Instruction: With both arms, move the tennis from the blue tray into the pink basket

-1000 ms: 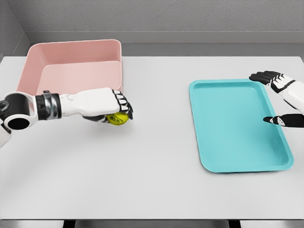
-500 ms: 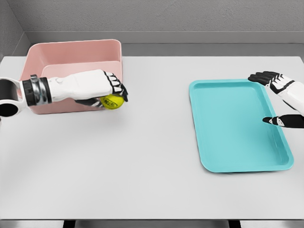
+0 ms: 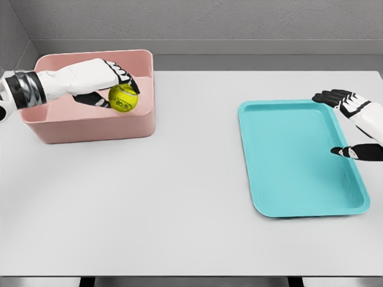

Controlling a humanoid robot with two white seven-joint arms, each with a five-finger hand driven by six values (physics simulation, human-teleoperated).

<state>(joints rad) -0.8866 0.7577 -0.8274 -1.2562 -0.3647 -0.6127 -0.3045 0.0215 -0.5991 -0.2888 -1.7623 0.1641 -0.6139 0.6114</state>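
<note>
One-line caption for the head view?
Left hand holds yellow tennis ball over pink plastic basket; right hand rests open by empty blue tray.

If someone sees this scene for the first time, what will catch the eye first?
Probably the yellow tennis ball, gripped by the left hand over the pink basket at the table's far left. Next, the blue tray on the right, holding nothing, with the right hand open at its far edge.

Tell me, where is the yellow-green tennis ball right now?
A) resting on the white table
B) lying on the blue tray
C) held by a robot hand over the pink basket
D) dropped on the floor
C: the left robot hand grips the yellow-green tennis ball above the pink plastic basket; the turquoise-blue tray holds nothing.
</note>
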